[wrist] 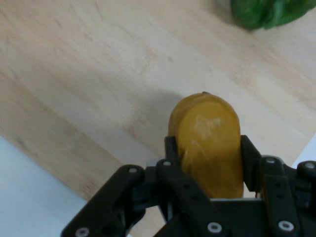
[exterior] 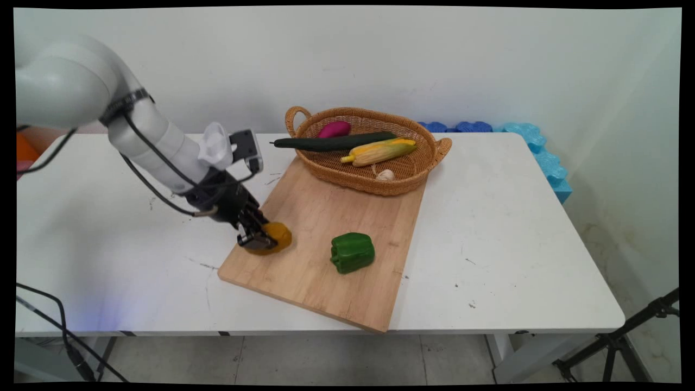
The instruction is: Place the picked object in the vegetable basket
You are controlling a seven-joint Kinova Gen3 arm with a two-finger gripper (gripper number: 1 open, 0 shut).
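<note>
We saw the jaws closed on the yellow pepper over the board, green pepper at 3 o'clock.

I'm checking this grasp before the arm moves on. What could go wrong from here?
The gripper is shut on the yellow-orange vegetable near the cutting board's left corner. Its skin looks smooth and rounded, and much of it sticks out past the fingers, so it may slip or pivot. If it drops there, it could roll off the board onto the table. The green pepper lies nearby and could be bumped.
</note>
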